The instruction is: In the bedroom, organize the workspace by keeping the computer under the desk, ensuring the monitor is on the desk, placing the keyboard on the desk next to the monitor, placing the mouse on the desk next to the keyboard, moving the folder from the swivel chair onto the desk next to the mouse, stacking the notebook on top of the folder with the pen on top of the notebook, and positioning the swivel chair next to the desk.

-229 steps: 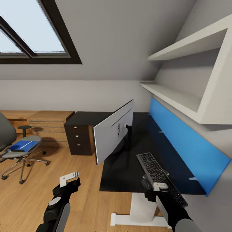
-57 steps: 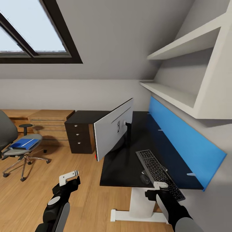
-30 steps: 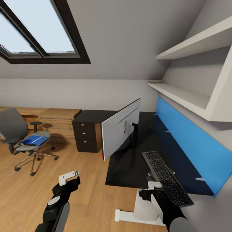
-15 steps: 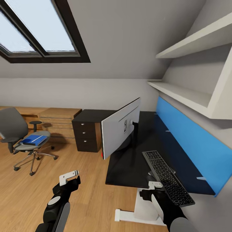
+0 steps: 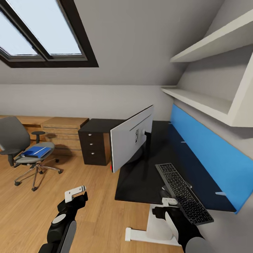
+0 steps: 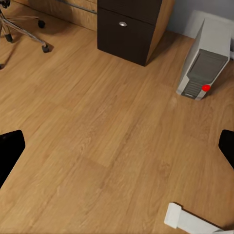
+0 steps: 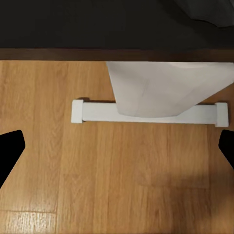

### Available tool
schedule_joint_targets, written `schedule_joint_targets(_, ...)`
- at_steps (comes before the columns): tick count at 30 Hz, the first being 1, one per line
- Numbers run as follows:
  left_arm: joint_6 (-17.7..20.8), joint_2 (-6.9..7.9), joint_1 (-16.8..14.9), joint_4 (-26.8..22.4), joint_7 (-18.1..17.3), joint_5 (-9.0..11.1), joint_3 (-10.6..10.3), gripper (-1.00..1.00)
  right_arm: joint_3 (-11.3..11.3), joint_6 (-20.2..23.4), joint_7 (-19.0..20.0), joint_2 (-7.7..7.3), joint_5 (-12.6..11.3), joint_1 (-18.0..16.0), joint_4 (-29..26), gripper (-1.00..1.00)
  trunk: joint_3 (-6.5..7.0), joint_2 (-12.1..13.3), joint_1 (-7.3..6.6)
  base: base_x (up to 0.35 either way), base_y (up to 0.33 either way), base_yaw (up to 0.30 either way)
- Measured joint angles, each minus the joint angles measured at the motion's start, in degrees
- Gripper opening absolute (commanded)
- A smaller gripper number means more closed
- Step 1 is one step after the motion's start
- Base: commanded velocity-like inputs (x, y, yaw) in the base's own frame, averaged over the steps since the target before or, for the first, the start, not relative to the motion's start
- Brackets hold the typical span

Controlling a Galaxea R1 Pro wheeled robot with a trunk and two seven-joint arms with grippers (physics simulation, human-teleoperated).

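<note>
The left pincer [image 5: 75,195] is held low over the plank floor [image 5: 31,211], well apart from the bench [image 5: 140,175]; in the left wrist view its two dark fingertips [image 6: 9,151] sit at opposite edges with bare floor between them, so it is spread and nothing is gripped. The right pincer [image 5: 168,205] is held just off the near edge of the bench, near the front end of the keyboard [image 5: 183,192]. In the right wrist view its fingertips [image 7: 9,148] are likewise set wide apart over the floor, with nothing between them, above the white foot [image 7: 146,112] of the bench leg.

The keyboard is laid flat on the black top, running from the near edge alongside the blue back panel [image 5: 207,151]. The mouse [image 5: 165,188] is partly seen just beside the keyboard's left side, on the bench; whether the two touch cannot be told. The monitor [image 5: 131,142] is stood upright on the bench farther back, its light-grey back turned to the camera.

The computer [image 6: 204,61] is stood on the floor, seen in the left wrist view beside the black drawers [image 5: 94,147], its darker face and red dot toward the camera.

The swivel chair [image 5: 21,151] is placed well apart from the bench, near the light wooden cabinets [image 5: 63,135]. The folder [image 5: 35,151] is lying on its seat. A skylight [image 5: 38,35] is set in the sloped wall and white shelves [image 5: 207,102] are fixed above the back panel.
</note>
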Motion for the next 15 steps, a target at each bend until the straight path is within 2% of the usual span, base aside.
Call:
schedule_joint_targets(8, 0.0, 0.19, 0.0, 0.21, -0.07, -0.1, 0.05, 1.0, 0.0, 0.0, 0.0, 0.0, 0.05, 0.0, 0.0, 1.0, 0.0, 0.0, 0.0, 0.0, -0.006, 0.0)
schedule_joint_targets(15, 0.01, 0.27, 0.0, 0.35, -0.09, -0.26, 0.16, 1.0, -0.02, 0.07, -0.02, -0.05, 0.18, 0.0, -0.01, 1.0, 0.0, 0.0, 0.0, 0.0, -0.193, 0.0)
